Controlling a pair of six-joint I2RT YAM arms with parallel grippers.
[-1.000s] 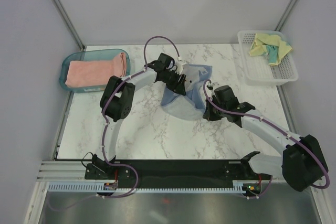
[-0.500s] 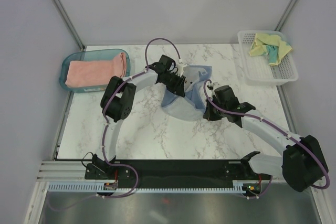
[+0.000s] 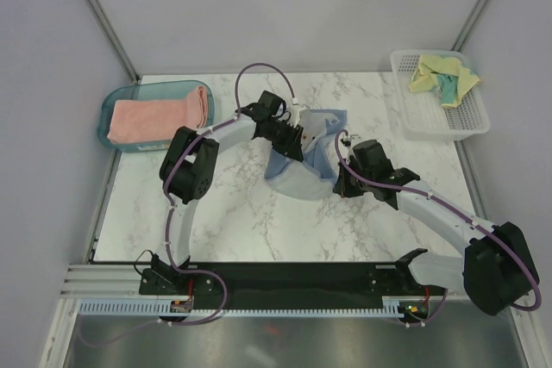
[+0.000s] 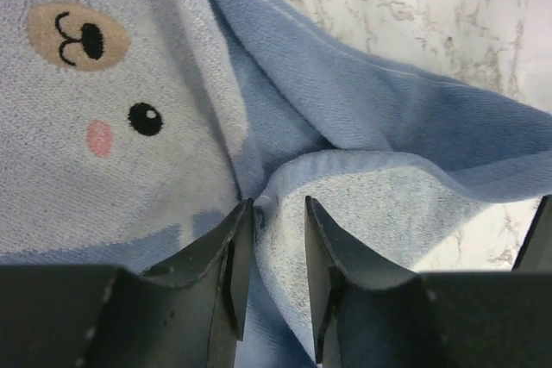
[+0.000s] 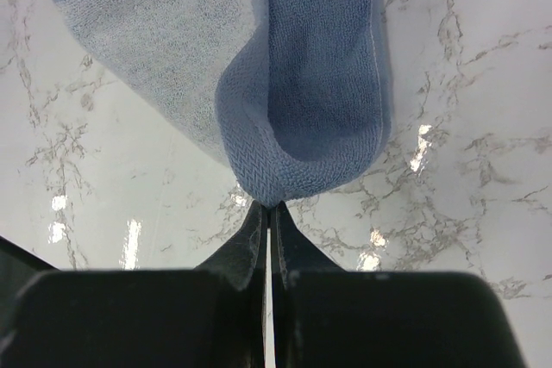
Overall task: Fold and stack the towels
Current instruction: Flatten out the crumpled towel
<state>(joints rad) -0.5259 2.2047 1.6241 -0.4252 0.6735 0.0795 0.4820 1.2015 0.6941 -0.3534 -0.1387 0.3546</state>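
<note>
The light blue towel (image 3: 297,174) lies bunched at the table's middle, and its bear face shows in the left wrist view (image 4: 86,84). My left gripper (image 3: 296,138) (image 4: 278,204) sits at its far edge, with the jaws closing on a raised hem fold. My right gripper (image 3: 341,180) (image 5: 269,207) is shut on the towel's (image 5: 319,84) near right corner, pinched at the very tips. The salmon-pink towel (image 3: 159,116) lies folded in the teal tray (image 3: 110,114). The pale yellow and teal towel (image 3: 442,73) lies crumpled in the white basket (image 3: 431,120).
The tray stands at the table's back left corner and the basket at the back right. Grey walls close in the table on three sides. Marble surface (image 3: 224,221) lies between the towel and the arm bases.
My left gripper's jaws have narrowed onto the towel's fold and the hand has shifted slightly left. The right gripper has stayed shut on its corner.
</note>
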